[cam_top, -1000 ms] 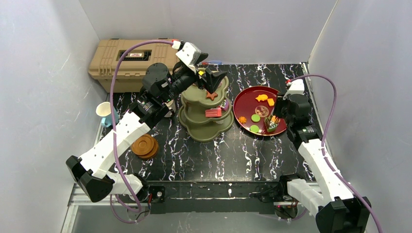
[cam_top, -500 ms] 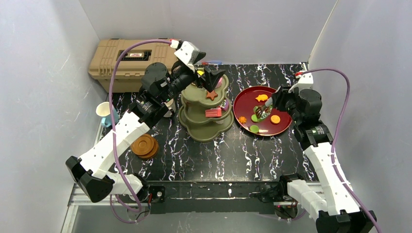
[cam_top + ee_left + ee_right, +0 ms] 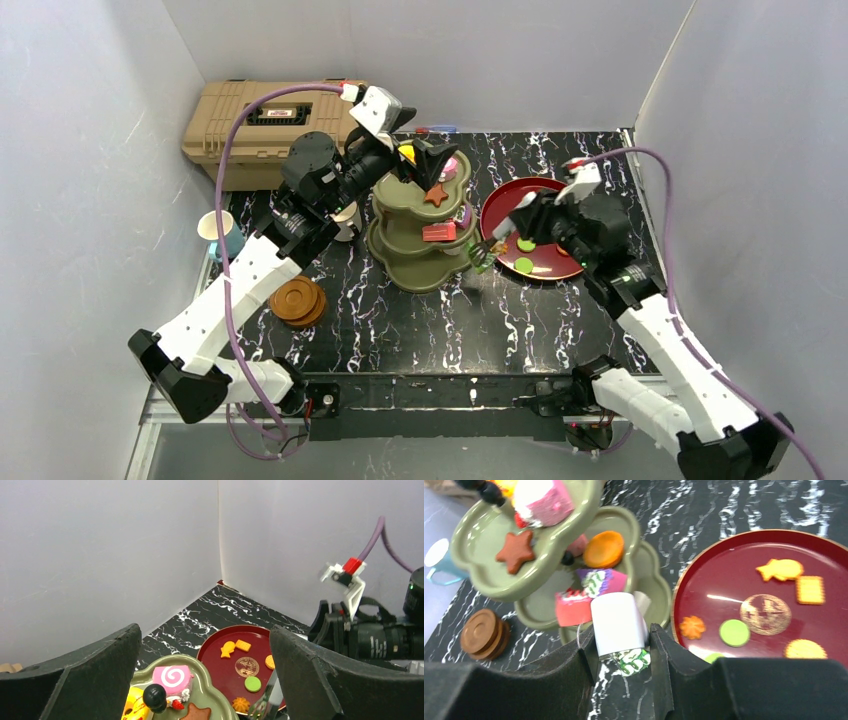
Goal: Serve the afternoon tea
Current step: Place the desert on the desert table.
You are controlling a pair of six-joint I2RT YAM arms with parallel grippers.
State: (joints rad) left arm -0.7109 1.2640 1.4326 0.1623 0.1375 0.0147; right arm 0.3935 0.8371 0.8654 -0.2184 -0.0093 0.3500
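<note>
2 grippers: the right gripper (image 3: 623, 647), clamped on serving tongs that hold a white-and-green pastry (image 3: 618, 620), should set it flat on a bare bottom-tier lobe of the stand (image 3: 657, 598); the left gripper (image 3: 204, 632) hangs wide open.

Bright, even overhead light fills the scene, leaving soft shadows on the glossy black table (image 3: 480, 310). A white glare streak crosses the dark-red plate (image 3: 734, 565); fingers (image 3: 549, 680) of the right hand (image 3: 622, 630) loom dark and blurred.
</note>
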